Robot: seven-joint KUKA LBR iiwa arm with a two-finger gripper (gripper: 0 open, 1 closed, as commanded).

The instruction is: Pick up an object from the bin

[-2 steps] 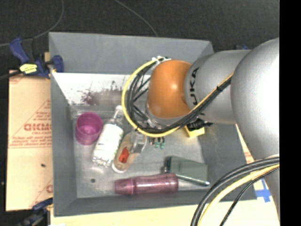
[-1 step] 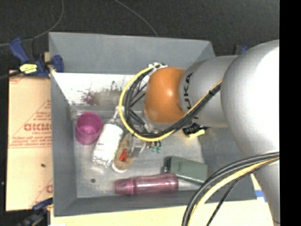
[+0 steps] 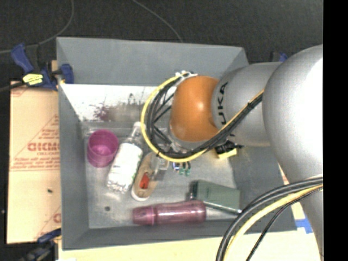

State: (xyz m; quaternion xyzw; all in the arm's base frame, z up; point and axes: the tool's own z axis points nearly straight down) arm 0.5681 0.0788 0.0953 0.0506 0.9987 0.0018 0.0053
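Camera view, looking down on the grey bin [image 3: 73, 162]: the arm [image 3: 293, 107] reaches in from the right, its orange cover [image 3: 193, 107] over the bin's middle. The gripper [image 3: 162, 165] sits low beneath it, just above a tan oblong piece [image 3: 143, 184] with a red patch, which lies just beside a white bottle [image 3: 125, 166]. Whether the claw is released or clenched we cannot tell; the cover and the cables [image 3: 149, 118] hide most of it. We judge this to be the approach step, with nothing lifted: the tan oblong piece and the bottle both lie on the bin floor. As we read it, the next move calls for a straight descent onto the tan oblong piece without nudging the bottle at its left. We count six things, one of each: the tan oblong piece, the white bottle, a pink cup [image 3: 102, 148] at the left, a purple tube [image 3: 169, 214] along the near wall, a grey-green box [image 3: 216, 196] at the right, and a small green-blue bit [image 3: 183, 168] close by the gripper.
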